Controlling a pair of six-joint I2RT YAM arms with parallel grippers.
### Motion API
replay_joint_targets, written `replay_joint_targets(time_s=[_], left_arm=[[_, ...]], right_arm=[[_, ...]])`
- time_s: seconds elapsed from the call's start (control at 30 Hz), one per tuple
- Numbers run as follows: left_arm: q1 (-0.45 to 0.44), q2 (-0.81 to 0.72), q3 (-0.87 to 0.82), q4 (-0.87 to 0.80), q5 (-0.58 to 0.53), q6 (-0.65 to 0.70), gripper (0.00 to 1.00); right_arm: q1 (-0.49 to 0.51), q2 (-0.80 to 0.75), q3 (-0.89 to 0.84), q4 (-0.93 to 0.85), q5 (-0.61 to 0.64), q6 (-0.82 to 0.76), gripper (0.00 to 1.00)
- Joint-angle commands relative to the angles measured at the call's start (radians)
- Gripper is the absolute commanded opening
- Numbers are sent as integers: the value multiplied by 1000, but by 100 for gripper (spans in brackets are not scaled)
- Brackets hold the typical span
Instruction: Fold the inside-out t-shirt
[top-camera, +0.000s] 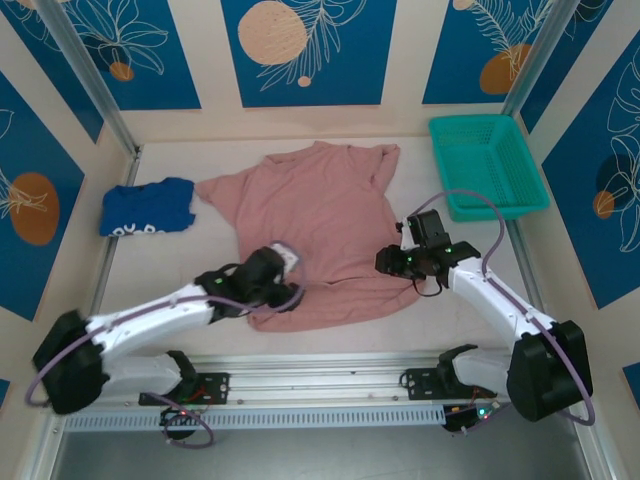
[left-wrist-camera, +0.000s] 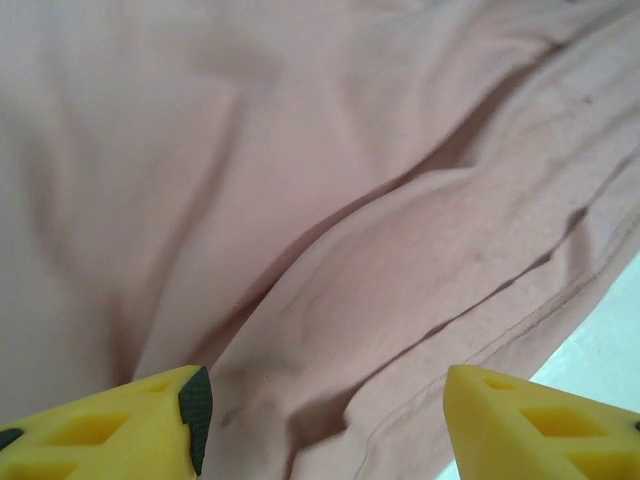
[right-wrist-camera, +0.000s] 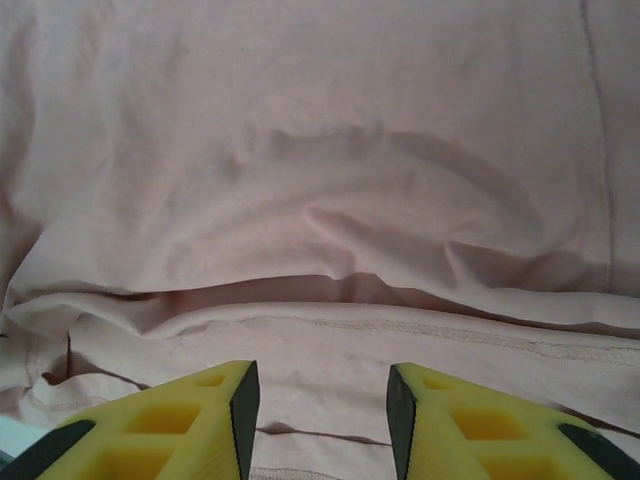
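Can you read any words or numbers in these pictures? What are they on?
White letters on the blue garment: folded over and too blurred to read.
Pink t-shirt, green basket, wall panels: no words or numbers.

top external: high behind the arm bases, looking down on the whole table (top-camera: 150, 265), bases at the frame's bottom | left wrist: hard up against the inside-out t-shirt (left-wrist-camera: 300, 150), left gripper (left-wrist-camera: 320, 405) tips in the lower corners | right wrist: just as close, right gripper (right-wrist-camera: 322, 400) tips bottom centre | shared: the t-shirt's near hem, lower middle of the top view
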Motion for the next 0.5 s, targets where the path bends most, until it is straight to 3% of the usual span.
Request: replay_joint_targets(time_s=[0.0, 0.2, 0.33, 0.47], left_arm=[[-76, 181, 142, 33, -84, 271, 63], [-113, 478, 348, 7, -115, 437, 64], [-111, 593, 430, -31, -129, 486, 61], [-104, 649, 478, -62, -115, 487, 45]], right_arm=[[-42, -14, 18, 2, -42, 4, 41], [-110, -76, -24, -2, -75, -7, 42], [-139, -105, -41, -15, -85, -16, 42], [-164, -126, -53, -19, -100, -22, 42]])
